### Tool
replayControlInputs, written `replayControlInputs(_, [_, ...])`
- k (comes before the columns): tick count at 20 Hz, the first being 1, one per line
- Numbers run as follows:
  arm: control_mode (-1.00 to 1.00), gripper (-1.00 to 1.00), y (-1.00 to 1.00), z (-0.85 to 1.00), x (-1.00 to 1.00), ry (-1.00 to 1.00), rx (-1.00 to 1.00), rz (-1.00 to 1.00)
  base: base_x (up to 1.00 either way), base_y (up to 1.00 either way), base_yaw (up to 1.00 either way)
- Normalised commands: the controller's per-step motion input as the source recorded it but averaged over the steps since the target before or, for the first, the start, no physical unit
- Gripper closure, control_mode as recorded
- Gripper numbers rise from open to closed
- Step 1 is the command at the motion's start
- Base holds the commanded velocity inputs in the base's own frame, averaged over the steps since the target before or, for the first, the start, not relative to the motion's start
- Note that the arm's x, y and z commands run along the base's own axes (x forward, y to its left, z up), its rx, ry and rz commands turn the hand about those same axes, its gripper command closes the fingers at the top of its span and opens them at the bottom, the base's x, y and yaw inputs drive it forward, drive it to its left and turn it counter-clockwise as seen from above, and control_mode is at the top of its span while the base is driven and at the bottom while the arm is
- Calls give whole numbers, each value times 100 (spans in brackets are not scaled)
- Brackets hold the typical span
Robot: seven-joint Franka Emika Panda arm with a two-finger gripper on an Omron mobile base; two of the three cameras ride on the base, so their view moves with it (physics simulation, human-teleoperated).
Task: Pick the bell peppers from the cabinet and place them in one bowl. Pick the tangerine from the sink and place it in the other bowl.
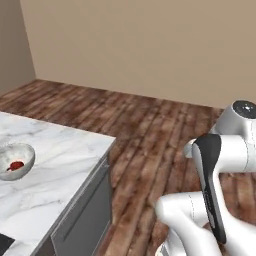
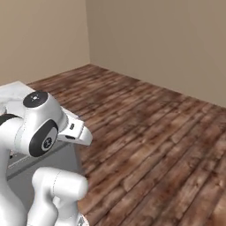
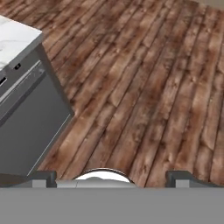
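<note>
1. Where the left base view looks over the marble counter (image 1: pixel 60 170), the white arm (image 1: pixel 220 190) is folded at the lower right, its elbow raised and a dark strip running down one link. It stands beside the counter's end, over the wooden floor (image 1: pixel 150 125). A white-grey speckled bowl (image 1: pixel 17 160) sits on the counter near the left edge, with one red bell pepper (image 1: pixel 16 165) inside it. Beige walls close the room behind.
2. In the right base view, the arm's (image 2: pixel 37 128) round joint bulks at the lower left, in front of the counter's corner (image 2: pixel 13 95). Plank floor (image 2: pixel 154 132) stretches to the beige walls.
3. In the hand view, the gripper (image 3: pixel 111 177) points down at the floor (image 3: pixel 144 87), its two fingertips (image 3: pixel 41 177) spread wide apart with nothing between them. The grey cabinet front (image 3: pixel 30 122) under the counter lies at the left.
</note>
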Motion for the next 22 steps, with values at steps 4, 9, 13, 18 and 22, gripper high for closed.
replayControlInputs(4, [100,-100,0,0,0,0,0,0,100,-71,0])
replayControlInputs(9, [100,-100,0,0,0,0,0,0,100,-84,-1])
replayControlInputs(13, [100,-100,0,0,0,0,0,0,100,-70,-19])
replayControlInputs(18, [100,-100,0,0,0,0,0,0,100,-59,-40])
replayControlInputs(22, [100,-100,0,0,0,0,0,0,79,-46,-55])
